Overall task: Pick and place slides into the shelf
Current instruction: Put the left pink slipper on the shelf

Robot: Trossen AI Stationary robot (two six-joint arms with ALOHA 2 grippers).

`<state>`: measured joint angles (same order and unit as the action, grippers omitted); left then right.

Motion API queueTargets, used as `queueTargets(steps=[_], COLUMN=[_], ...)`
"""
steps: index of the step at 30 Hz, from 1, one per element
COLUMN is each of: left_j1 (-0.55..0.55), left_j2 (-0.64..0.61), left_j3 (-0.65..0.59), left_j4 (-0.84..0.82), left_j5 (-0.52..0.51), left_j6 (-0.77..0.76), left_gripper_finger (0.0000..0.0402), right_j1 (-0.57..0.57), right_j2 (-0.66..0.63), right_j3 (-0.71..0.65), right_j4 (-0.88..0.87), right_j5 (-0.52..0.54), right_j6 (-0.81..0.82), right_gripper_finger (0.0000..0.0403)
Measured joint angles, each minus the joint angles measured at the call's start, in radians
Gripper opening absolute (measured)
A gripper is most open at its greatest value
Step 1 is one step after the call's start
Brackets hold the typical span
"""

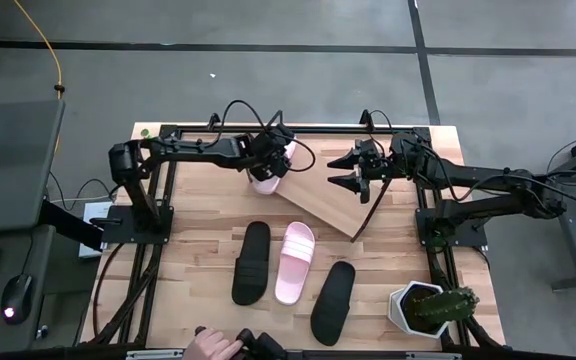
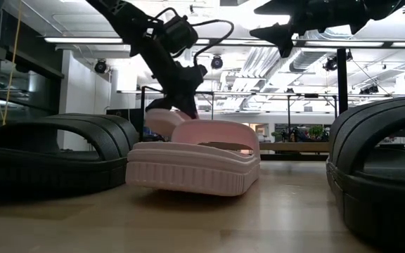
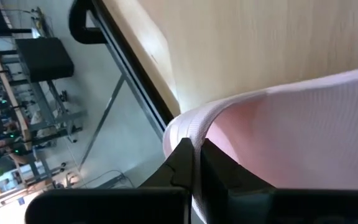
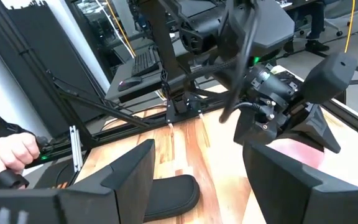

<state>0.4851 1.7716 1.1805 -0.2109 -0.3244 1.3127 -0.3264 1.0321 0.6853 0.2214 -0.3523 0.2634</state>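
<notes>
Left arm reached across the table's far side | left gripper (image 1: 271, 160) clamped tight | right gripper (image 1: 353, 168) hung raised, fingers spread wide

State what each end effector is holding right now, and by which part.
The left end effector is shut on the edge of a pink slide at the shelf. The right end effector is open, holding nothing.

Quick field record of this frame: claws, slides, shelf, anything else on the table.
left claw: shut on a pale pink slide, at the shelf's far-left end
right claw: open, empty, over the shelf's far-right end
shelf: tilted wood board, far centre of table
slides on table: black slide, pink slide, second black slide, in a row near the front
potted cactus: front right corner
person's hand: front edge
</notes>
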Motion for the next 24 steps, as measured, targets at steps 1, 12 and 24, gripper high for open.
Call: queueTargets(steps=[1, 12, 24], left_j1=[0.0, 0.013, 0.012], left_j2=[0.005, 0.041, 0.044], left_j3=[0.0, 0.002, 0.001], left_j4=[0.001, 0.002, -0.006], left_j5=[-0.001, -0.013, -0.034], left_j6=[0.0, -0.029, -0.055], left_gripper_finger=[0.0001, 0.0031, 0.0081], right_j1=[0.0, 0.0, 0.0], right_j2=[0.0, 0.0, 0.0], right_j3=[0.0, 0.0, 0.0], right_j4=[0.0, -0.001, -0.01], right_j5=[0.0, 0.0, 0.0], right_j6=[0.0, -0.001, -0.002], right_gripper_finger=[0.0233, 0.0233, 0.0233])
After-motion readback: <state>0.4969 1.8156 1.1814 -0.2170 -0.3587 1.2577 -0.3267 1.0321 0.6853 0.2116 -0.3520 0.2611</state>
